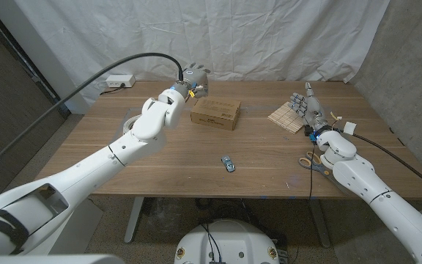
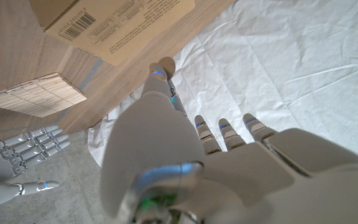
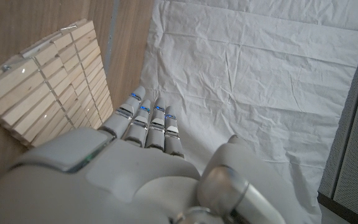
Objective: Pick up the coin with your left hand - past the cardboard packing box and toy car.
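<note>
Grasp phase, coin now held.
Left hand (image 1: 193, 79) hovers holding the coin between thumb and index finger, other fingers spread, past the brown cardboard packing box (image 1: 215, 114); small blue toy car (image 1: 228, 163) mid-bench; right hand (image 1: 308, 107) idle, fingers extended, by wooden slats (image 1: 288, 117).

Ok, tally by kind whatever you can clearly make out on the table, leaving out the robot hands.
Cardboard box: 1
Toy car: 1
Bundle of wooden pieces: 1
Scissors: 1
White box with a cable: 1
Total: 5
</note>
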Tool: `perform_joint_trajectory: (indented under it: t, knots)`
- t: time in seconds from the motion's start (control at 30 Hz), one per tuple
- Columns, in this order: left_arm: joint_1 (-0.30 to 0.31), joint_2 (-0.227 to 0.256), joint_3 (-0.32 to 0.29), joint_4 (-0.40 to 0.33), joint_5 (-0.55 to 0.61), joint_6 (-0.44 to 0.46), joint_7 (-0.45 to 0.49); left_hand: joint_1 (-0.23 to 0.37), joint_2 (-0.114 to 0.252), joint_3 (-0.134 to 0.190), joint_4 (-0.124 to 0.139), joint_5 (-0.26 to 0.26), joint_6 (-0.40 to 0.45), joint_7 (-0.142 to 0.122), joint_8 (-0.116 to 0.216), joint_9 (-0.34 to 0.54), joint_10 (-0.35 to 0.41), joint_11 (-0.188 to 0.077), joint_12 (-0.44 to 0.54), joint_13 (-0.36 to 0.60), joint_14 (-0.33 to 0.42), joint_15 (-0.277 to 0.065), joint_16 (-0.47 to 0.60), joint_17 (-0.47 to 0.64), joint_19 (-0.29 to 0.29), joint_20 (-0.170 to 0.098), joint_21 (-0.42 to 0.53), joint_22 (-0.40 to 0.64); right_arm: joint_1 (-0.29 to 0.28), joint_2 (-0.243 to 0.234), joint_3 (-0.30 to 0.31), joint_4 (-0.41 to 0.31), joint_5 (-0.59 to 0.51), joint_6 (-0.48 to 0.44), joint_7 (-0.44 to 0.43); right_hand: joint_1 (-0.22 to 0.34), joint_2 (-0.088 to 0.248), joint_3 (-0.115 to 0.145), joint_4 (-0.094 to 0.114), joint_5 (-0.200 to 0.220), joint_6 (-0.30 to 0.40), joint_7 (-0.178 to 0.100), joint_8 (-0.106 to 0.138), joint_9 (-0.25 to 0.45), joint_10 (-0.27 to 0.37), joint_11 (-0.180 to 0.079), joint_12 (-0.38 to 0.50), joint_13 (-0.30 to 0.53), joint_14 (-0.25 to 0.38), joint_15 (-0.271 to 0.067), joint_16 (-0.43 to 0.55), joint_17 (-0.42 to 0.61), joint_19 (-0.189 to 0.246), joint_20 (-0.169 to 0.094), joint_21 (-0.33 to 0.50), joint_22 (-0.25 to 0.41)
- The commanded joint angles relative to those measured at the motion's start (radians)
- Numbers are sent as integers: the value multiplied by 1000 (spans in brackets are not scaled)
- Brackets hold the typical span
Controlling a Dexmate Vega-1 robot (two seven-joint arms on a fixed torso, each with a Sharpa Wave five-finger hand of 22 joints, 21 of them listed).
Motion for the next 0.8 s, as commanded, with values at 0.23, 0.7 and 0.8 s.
perform_joint_trajectory:
  t: [0.23, 0.7, 0.8]
  knots:
    - [-6, -17, -31, -28, 30, -8, -17, 5, 6, 6, 2, 2, 98, 1, 93, 4, 10, -1, -4, 5, 12, -99, -2, 5, -3, 0, 0, 2, -11, -3, 5, -8, 3, 5, 2, 4, 5, -9, -1, -4, 7, -3, 1, 4, 6, -1, 2, 4, 10, 0, -2, 6, 5, 0, -3, 5]
    - [12, -16, -56, -56, 28, 2, -25, 5, 5, 7, 4, 2, 95, -4, 96, 4, 15, -5, -6, 6, 19, -101, -2, 5, -2, -2, 0, 2, -10, -5, 9, -9, 7, 1, 3, 4, 6, -10, -1, -4, 7, -3, 1, 4, 7, -1, 2, 4, 11, 0, -2, 6, 6, 0, -3, 5]
    - [15, -15, -61, -56, 21, -1, -24, 5, 5, 7, 4, 2, 95, -6, 97, 4, 15, -6, -7, 6, 20, -102, -2, 6, -2, -3, 0, 2, -10, -5, 8, -11, 6, 0, 1, 4, 6, -10, -1, -4, 7, -3, 1, 4, 8, -2, 2, 4, 11, 0, -2, 6, 6, 0, -3, 5]
